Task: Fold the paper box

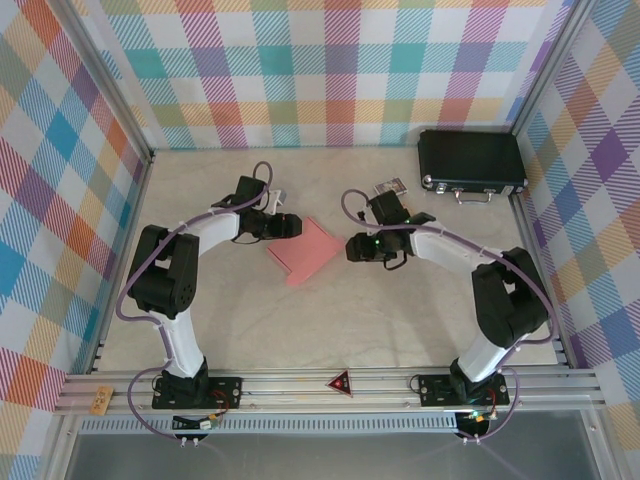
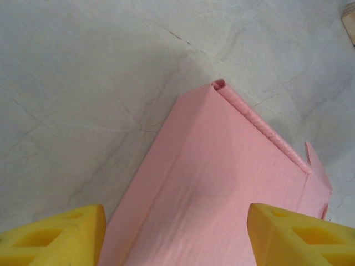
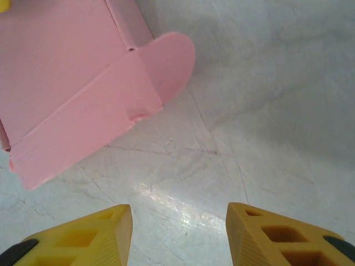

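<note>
From above, the box (image 1: 305,252) lies flat on the counter (image 1: 330,320), a pink sheet with one corner towards my bases. My left hand (image 1: 293,226) sits at the box's far left edge and my right hand (image 1: 352,248) just beside its right corner, so the box lies between the two. A black case (image 1: 472,164) stands well apart from the box, off to its far right against the wall. From this height I cannot tell how either hand's fingers stand. At my left wrist, the box (image 2: 222,183) runs up the middle of the view from between my fingers (image 2: 52,235), a long pink panel with a fold line down its left part and a narrow rolled-over edge along its upper right side. My left hand (image 2: 176,238) is spread wide, one yellow finger on either side of the panel and over it; I cannot tell whether either finger touches the card. At my right wrist, the box (image 3: 72,94) is in the upper left, a creased panel with a rounded flap (image 3: 172,61) sticking up off the counter (image 3: 266,111) at its right. My right hand (image 3: 180,233) is apart, its fingers (image 3: 83,235) short of the box and holding nothing, with bare counter between them.
</note>
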Controlling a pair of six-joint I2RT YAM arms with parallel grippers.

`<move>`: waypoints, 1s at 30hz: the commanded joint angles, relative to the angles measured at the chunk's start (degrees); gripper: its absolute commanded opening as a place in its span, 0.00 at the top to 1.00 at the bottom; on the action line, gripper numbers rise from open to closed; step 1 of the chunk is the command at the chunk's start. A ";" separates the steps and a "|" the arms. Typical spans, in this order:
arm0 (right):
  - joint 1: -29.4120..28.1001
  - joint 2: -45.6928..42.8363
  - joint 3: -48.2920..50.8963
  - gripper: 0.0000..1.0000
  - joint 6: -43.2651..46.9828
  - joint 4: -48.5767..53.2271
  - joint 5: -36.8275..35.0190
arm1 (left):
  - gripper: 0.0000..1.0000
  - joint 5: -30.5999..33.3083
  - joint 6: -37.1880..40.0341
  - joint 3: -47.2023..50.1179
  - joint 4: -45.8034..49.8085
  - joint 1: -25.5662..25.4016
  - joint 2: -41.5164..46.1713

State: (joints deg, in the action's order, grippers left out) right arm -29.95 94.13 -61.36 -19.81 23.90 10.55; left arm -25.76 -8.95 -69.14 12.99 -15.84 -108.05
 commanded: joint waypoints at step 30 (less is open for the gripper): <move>1.05 0.16 11.88 0.42 -23.82 -22.85 10.96 | 0.38 10.80 -24.10 18.11 -7.40 -9.21 15.72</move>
State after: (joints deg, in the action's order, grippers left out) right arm -29.19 92.97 -50.83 -40.18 5.54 19.18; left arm -16.53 -35.51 -48.93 4.40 -25.10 -91.48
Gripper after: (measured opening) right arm 0.573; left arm 0.624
